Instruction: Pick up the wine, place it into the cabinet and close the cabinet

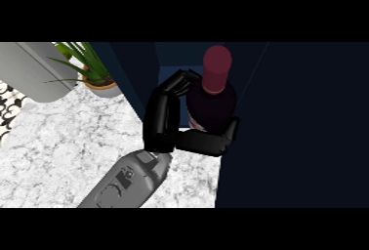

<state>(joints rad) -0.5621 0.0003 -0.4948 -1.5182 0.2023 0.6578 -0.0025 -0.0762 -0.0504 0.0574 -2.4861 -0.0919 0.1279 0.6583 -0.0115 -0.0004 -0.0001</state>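
Observation:
The dark red wine bottle (214, 95) stands upright with its maroon cap at the top, in the opening of the dark blue cabinet (302, 122). My left hand (161, 139) is shut on it. The fingers run up the bottle's left side and curl at its shoulder. The thumb wraps across the near side of its base. The grey forearm comes in from the lower edge, left of centre. The bottle's foot is hidden behind the thumb. My right hand does not show.
The cabinet's dark panels fill the right half of the view. A potted green plant (95, 71) and a grey rounded object (32, 68) stand at the back left on the white marble counter (65, 146).

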